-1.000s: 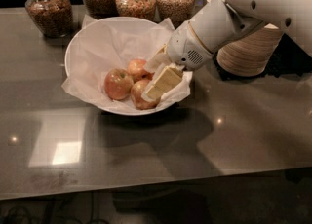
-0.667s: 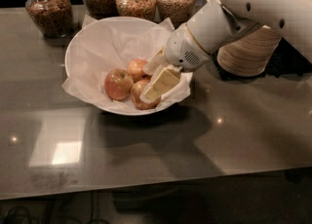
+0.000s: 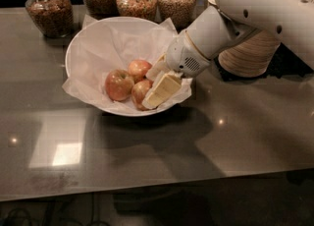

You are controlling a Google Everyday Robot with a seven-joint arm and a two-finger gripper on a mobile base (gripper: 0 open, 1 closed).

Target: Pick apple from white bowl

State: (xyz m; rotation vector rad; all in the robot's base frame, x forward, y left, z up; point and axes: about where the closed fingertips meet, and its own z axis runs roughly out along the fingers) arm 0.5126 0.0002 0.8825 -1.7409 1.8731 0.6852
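Note:
The white bowl [image 3: 93,38], lined with crumpled white tissue paper, stands on the dark table and holds three apples. The yellowest apple [image 3: 139,92] lies at the front of the bowl, partly covered by my gripper [image 3: 153,86]. A redder apple [image 3: 118,84] lies left of it and a pinkish-red apple [image 3: 139,67] lies behind it. My gripper reaches down into the bowl's right side from the white arm [image 3: 211,36] and sits right against the yellow apple. All apples rest in the bowl.
Several glass jars of grains [image 3: 47,11] stand along the back edge behind the bowl. A stack of beige paper bowls [image 3: 248,55] stands right of the bowl, behind my arm. The table's front edge runs across the bottom.
Almost nothing: the arm has shifted only slightly and the gripper stays in the bowl at the yellow apple. The apples have not moved.

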